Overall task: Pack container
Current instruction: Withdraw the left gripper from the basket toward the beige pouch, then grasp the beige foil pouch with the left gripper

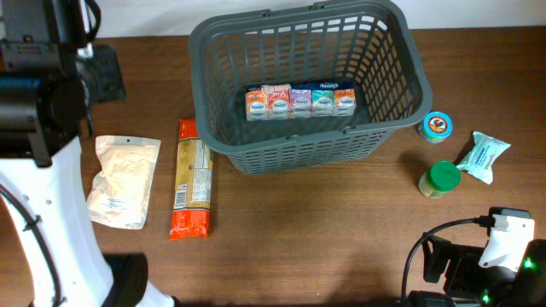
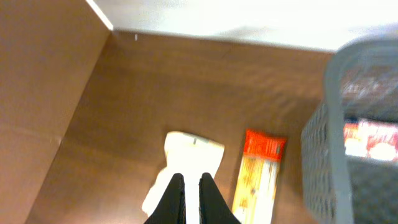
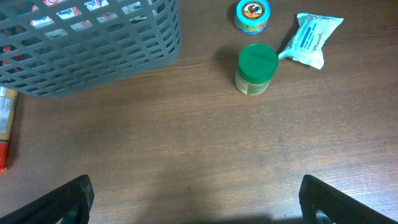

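Observation:
The dark grey lattice basket [image 1: 307, 152] stands at the back middle of the table, with a row of small colourful cartons [image 1: 299, 101] on its floor. It also shows in the left wrist view [image 2: 323, 162] and the right wrist view [image 3: 93, 56]. My left gripper [image 2: 191, 180] is shut and empty, high above a white pouch [image 2: 186, 149] left of the basket. My right gripper [image 3: 196, 193] is wide open and empty over bare table, in front of a green-lidded jar [image 3: 257, 67].
An orange and yellow pasta pack [image 1: 192, 179] lies beside the white pouch [image 1: 124, 179]. Right of the basket are a blue-rimmed tin [image 1: 438, 126], the green-lidded jar [image 1: 441, 179] and a white and blue wipes packet [image 1: 484, 156]. The table's back edge meets a white wall.

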`<control>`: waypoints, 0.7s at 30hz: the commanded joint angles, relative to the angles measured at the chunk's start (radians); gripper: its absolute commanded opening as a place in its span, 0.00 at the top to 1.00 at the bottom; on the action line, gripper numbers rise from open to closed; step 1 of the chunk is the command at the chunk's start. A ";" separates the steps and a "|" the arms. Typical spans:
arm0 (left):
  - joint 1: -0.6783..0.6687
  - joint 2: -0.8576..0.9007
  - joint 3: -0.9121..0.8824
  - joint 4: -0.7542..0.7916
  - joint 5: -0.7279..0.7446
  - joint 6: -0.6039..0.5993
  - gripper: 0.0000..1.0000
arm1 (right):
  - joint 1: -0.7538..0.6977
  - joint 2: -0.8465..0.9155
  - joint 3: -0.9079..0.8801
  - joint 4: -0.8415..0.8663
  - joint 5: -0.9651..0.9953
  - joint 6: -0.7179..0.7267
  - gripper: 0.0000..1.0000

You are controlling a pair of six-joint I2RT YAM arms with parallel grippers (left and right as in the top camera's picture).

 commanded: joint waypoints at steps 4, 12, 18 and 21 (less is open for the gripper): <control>0.012 -0.337 -0.549 0.121 -0.082 -0.029 0.98 | 0.005 0.004 -0.002 0.002 -0.006 -0.007 0.01; 0.205 -0.788 -1.226 0.341 -0.029 -0.170 0.98 | 0.005 0.004 -0.002 0.002 -0.006 -0.007 0.01; 0.336 -0.837 -1.498 0.431 -0.023 -0.303 0.16 | 0.005 0.004 -0.002 0.002 -0.006 -0.007 0.01; 0.347 -0.796 -1.583 0.513 0.011 -0.307 0.01 | 0.005 0.004 -0.002 0.002 -0.006 -0.007 0.01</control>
